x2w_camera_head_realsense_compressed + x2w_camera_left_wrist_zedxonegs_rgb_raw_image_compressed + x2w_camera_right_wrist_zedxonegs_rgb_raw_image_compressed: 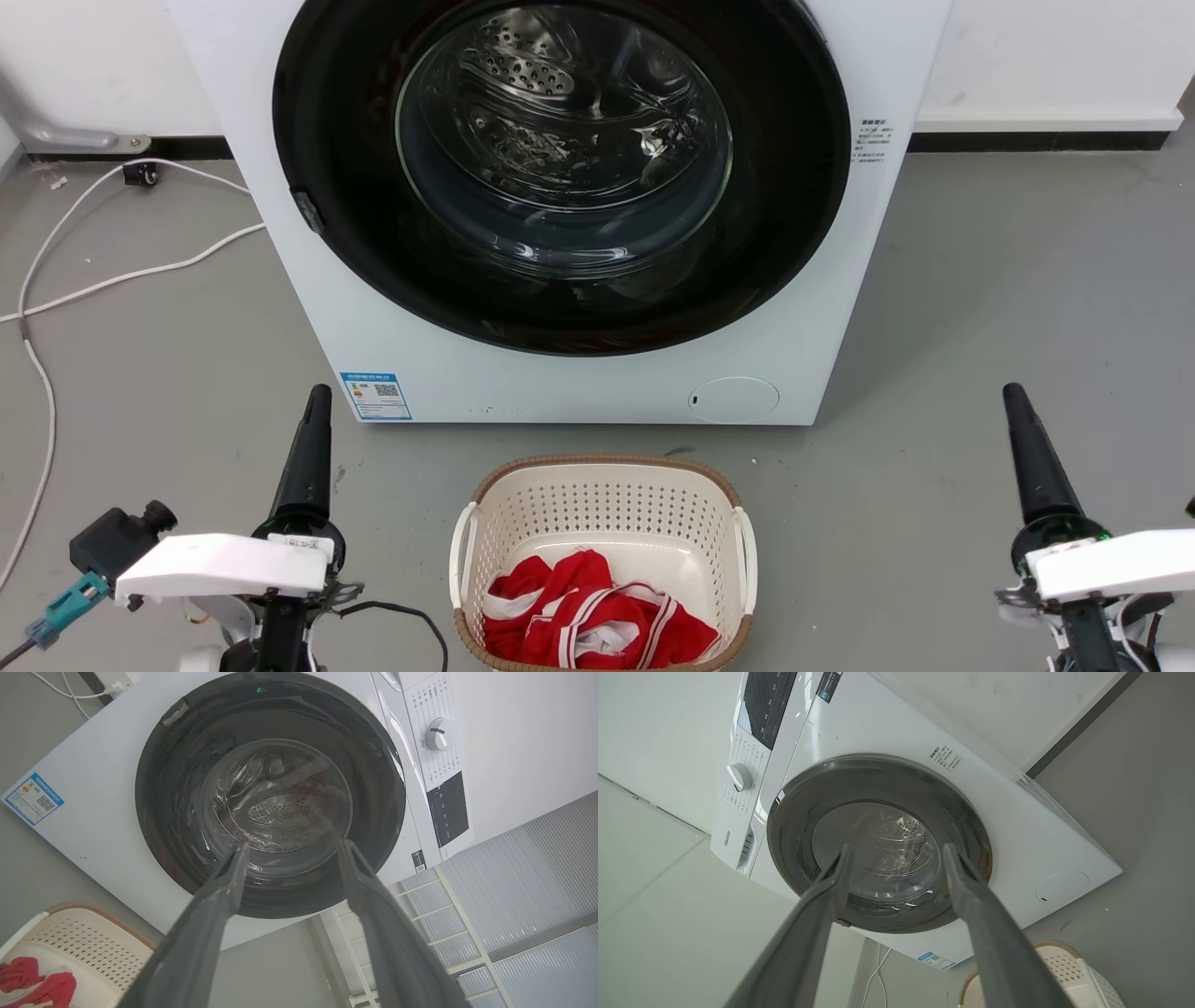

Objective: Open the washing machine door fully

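Grippers before contact: left gripper (293, 847) and right gripper (896, 849) are shown with long dark fingers parted, nothing held. Large round glossy black washing machine door (336, 187) is seen shut against the white machine (579, 392), well ahead. Approach is judged the step in hand; a hold at the door's edge is called for next.

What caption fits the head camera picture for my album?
The left gripper and right gripper flank a basket of red clothes before the closed washing machine door.

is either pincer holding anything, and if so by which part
Nothing is held. The left pincer and right pincer are both open and empty, well short of the closed washing machine door.
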### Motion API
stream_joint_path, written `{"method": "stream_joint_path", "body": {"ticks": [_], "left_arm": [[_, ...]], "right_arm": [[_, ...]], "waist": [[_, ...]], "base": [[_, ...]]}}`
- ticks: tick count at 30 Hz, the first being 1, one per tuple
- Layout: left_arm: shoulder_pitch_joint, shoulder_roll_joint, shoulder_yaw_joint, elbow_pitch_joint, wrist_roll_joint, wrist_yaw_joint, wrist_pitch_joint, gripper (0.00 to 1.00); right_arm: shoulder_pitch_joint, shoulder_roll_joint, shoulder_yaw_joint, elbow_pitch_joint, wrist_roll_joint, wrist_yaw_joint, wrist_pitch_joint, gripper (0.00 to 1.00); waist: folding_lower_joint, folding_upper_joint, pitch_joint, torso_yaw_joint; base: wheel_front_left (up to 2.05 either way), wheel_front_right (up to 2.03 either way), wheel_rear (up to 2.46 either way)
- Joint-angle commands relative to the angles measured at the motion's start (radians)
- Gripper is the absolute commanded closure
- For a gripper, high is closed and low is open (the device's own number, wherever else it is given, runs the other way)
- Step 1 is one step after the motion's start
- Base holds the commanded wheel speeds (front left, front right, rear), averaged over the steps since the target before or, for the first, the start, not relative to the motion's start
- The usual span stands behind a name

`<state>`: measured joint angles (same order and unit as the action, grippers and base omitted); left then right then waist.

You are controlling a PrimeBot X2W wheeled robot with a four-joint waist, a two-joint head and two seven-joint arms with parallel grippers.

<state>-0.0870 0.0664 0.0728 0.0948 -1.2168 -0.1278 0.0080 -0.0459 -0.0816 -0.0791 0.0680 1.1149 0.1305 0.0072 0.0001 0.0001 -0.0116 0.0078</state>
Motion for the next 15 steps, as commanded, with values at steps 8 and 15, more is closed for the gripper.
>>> {"method": "stream_joint_path", "body": {"ticks": [8,15], "left_arm": [[0.013,0.025,-0.035,-0.026,0.249,0.026,-0.042,0.00],[0.026,0.031,-0.064,-0.015,0.352,0.052,-0.064,0.00]], "right_arm": [[0.039,0.018,0.035,-0.003,-0.250,0.000,-0.040,0.00],[0.043,0.027,0.025,0.027,-0.353,0.000,-0.063,0.00]], "waist": [[-0.0001,-0.0001,-0.008,0.000],[-0.0001,-0.0001,-0.011,0.001]], "base": [[0.00,0.00,0.00],[0.00,0.00,0.00]]}}
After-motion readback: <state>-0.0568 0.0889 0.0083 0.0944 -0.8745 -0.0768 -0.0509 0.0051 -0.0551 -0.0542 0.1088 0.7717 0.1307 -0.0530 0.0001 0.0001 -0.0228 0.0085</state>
